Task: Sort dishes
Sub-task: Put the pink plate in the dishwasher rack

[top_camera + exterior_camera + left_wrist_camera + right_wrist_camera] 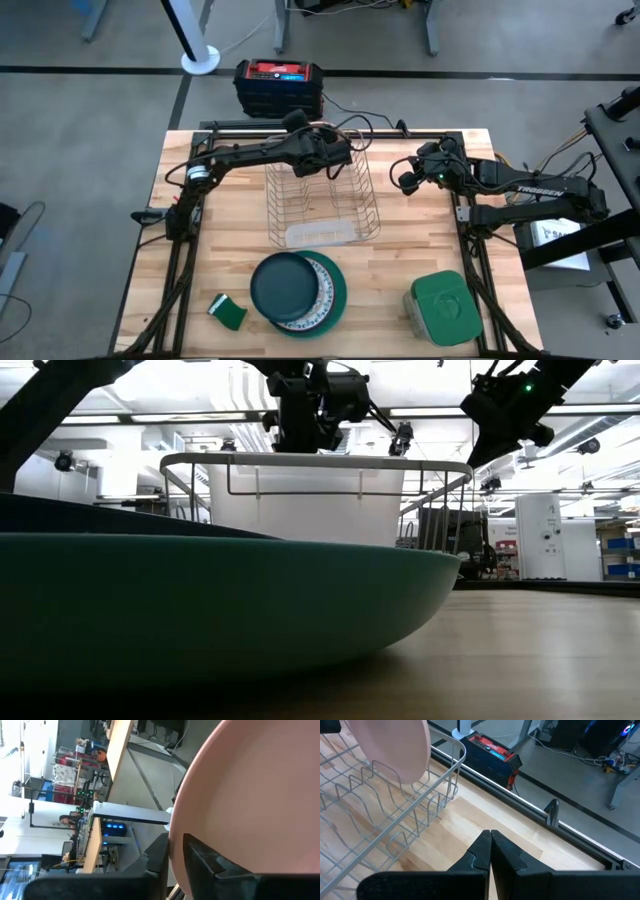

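Salmon-pink plate [400, 750] held on edge over the wire dish rack [320, 200].
Left gripper [175, 855] pinches its rim; 3 other plates [300, 292] sit stacked in front of the rack; right gripper [491, 851] waits closed, beside it.
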Action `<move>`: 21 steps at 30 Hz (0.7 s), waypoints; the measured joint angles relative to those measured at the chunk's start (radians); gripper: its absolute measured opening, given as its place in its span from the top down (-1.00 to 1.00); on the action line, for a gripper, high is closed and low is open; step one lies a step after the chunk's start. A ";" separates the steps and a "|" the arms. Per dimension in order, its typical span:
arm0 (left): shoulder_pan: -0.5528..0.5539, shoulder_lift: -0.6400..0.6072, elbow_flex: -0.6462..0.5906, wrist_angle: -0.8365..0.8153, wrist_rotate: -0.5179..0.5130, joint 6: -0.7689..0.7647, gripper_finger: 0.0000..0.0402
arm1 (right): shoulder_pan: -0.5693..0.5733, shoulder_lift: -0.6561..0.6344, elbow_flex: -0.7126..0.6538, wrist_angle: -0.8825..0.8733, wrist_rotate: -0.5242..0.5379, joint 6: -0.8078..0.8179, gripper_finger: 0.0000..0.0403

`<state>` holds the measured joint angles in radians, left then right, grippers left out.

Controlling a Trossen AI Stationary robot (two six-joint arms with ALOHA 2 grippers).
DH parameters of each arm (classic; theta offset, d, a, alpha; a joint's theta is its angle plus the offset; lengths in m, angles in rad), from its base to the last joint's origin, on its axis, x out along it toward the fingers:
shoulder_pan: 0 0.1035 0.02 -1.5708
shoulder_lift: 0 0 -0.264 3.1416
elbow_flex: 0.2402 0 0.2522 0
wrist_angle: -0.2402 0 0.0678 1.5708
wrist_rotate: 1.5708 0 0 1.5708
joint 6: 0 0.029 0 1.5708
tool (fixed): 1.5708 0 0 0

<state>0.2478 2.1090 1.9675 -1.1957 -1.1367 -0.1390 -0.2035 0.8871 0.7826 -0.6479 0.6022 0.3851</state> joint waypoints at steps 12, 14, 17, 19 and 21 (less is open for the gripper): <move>0.000 0.000 0.000 -0.003 0.005 0.050 0.43 | 0.000 0.000 0.000 0.000 -0.001 0.000 1.00; 0.000 0.000 0.010 -0.024 0.007 0.052 0.40 | 0.000 0.000 0.000 0.000 -0.001 0.000 1.00; 0.000 0.000 0.028 -0.043 0.006 0.052 0.36 | 0.000 0.000 0.000 0.000 -0.001 0.001 1.00; 0.000 0.000 0.046 -0.077 0.007 0.050 0.35 | 0.000 0.000 0.000 -0.001 -0.001 0.001 1.00; 0.000 0.000 0.067 -0.091 0.006 0.050 0.34 | 0.000 0.000 0.000 -0.001 -0.001 0.000 1.00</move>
<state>0.2478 2.1090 2.0347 -1.2866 -1.1305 -0.0891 -0.2034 0.8871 0.7822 -0.6487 0.6011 0.3856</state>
